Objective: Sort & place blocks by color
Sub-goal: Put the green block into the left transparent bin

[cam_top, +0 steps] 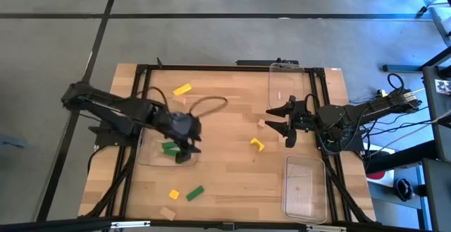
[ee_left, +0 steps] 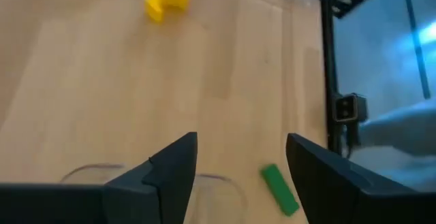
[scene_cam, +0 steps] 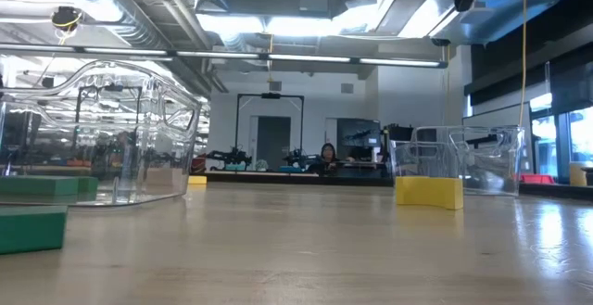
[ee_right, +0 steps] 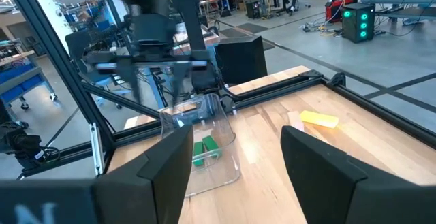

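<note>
Left pincer (cam_top: 184, 149) hangs open and empty over the left tray (cam_top: 144, 154), which holds two green blocks (cam_top: 169, 147). Nearest loose green block (cam_top: 194, 193) lies toward 6 o'clock, long axis slanted; left arm nearer. Right pincer (cam_top: 283, 125) open, empty, at bench (cam_top: 225, 98) right. Count: three green, three yellow, three tan, three trays.

Green blocks (cam_top: 170, 148) in left clear tray (cam_top: 144, 154): partly hidden beneath left tool (cam_top: 186, 151). Green block (scene_cam: 32, 227), low view: cut off by edge. Left arm (ee_right: 153, 26), right wrist view: blurred.
</note>
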